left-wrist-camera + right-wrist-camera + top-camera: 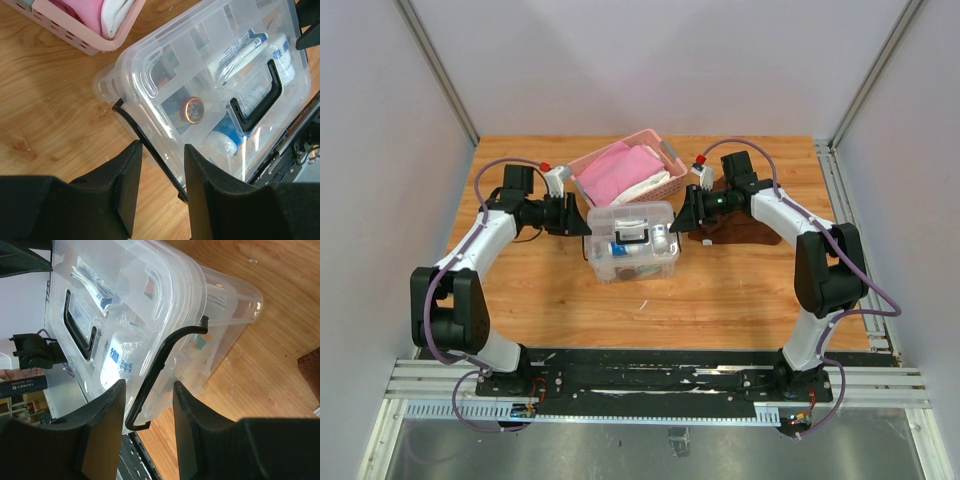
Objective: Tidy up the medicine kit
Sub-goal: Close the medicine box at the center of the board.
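Latching looks to be the step in hand. The clear plastic box [620, 266] sits mid-table [740, 290] with its lid on, flanked by both arms. The left end effector [162, 150] and the right end effector [149, 390] are each partly open and hold nothing. The fingers straddle the thin black left clip [132, 125] and right clip [159, 360]. Next, I judge, each must press its clip in onto the rim. Through the glossy, round-cornered walls, packets and a small round tin [192, 109] show.

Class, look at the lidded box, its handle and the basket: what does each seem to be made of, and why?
Box: clear glossy plastic, contents show through. Handle: black plastic, probably, smooth and moulded. Basket: pink matte plastic, likely, with moulded slots.
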You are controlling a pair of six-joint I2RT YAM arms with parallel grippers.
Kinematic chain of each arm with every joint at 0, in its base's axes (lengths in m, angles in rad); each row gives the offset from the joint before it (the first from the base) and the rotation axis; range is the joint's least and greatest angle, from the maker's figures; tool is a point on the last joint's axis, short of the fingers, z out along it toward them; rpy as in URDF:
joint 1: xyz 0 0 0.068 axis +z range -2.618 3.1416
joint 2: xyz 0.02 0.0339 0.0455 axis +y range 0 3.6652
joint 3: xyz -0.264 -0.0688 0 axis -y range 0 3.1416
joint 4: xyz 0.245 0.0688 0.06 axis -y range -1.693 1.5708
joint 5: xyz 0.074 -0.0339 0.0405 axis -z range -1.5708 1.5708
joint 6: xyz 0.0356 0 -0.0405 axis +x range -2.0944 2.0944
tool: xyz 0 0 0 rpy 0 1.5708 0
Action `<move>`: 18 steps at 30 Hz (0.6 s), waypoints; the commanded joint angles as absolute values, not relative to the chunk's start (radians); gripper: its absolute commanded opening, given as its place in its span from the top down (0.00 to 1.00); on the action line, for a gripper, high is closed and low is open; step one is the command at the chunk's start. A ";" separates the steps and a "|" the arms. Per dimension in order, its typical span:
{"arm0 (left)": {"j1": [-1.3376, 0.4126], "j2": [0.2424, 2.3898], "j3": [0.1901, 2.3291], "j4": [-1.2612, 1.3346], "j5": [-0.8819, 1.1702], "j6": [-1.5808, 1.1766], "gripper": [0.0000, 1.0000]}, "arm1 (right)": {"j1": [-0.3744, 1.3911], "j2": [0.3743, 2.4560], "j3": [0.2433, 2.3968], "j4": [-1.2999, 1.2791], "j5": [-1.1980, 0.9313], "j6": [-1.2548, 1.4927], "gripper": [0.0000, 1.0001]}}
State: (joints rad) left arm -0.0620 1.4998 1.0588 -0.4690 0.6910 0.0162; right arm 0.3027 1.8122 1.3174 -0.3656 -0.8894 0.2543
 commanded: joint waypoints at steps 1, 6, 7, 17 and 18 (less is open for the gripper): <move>-0.077 1.517 1.047 -0.531 0.541 0.072 0.89 | 0.330 1.870 1.306 -0.412 -0.842 0.192 0.76; -0.089 1.516 1.054 -0.540 0.527 0.074 0.94 | 0.331 1.867 1.303 -0.412 -0.841 0.192 0.77; -0.091 1.516 1.057 -0.543 0.524 0.076 0.95 | 0.330 1.866 1.303 -0.411 -0.841 0.192 0.77; -0.095 1.510 1.061 -0.544 0.581 0.078 1.00 | 0.339 1.850 1.302 -0.412 -0.833 0.185 0.78; -0.095 1.511 1.061 -0.545 0.597 0.081 1.00 | 0.339 1.845 1.302 -0.413 -0.831 0.184 0.78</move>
State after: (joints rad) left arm -0.0868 1.4887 1.0786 -0.4698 0.6380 0.0280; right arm 0.3027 1.8122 1.3174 -0.3664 -0.8894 0.2531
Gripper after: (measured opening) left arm 0.295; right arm 0.402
